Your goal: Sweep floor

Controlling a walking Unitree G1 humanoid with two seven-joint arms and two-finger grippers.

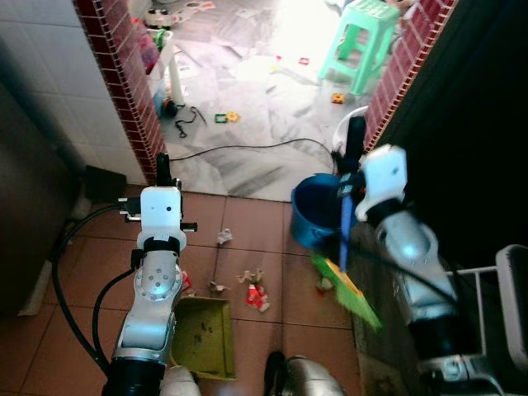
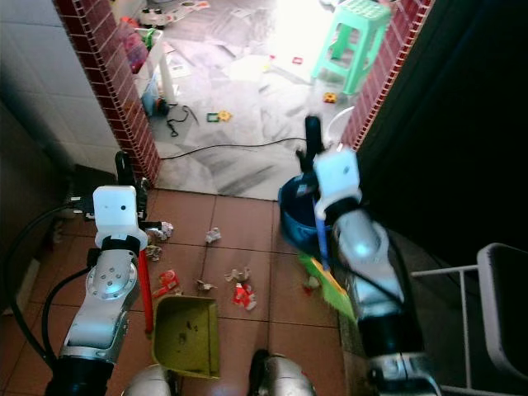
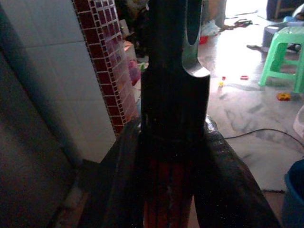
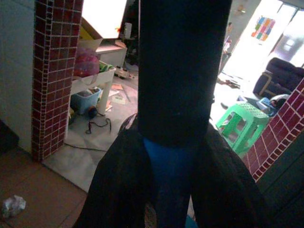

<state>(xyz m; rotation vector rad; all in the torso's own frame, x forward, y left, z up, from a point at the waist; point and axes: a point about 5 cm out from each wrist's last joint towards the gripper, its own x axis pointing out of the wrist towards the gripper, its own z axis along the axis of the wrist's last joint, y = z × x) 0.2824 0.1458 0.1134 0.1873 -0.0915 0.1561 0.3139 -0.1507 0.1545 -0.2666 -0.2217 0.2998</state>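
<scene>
My left gripper (image 1: 162,167) is shut on the red handle (image 2: 146,290) of an olive-green dustpan (image 1: 203,337), which rests on the terracotta tiles by my feet. In the left wrist view the black fingers (image 3: 124,180) press on both sides of that handle. My right gripper (image 1: 355,139) is shut on the blue handle (image 1: 344,235) of a broom. Its green bristles (image 1: 356,295) touch the floor right of the litter. Crumpled paper (image 1: 224,237), a red wrapper (image 1: 257,298) and small scraps (image 1: 248,278) lie between pan and broom.
A blue bucket (image 1: 316,211) stands just behind the broom. Red brick pillars (image 1: 124,82) frame a doorway to a marble floor with a black cable (image 1: 247,148), toys and a green stool (image 1: 367,37). A white rack (image 1: 513,305) stands at right.
</scene>
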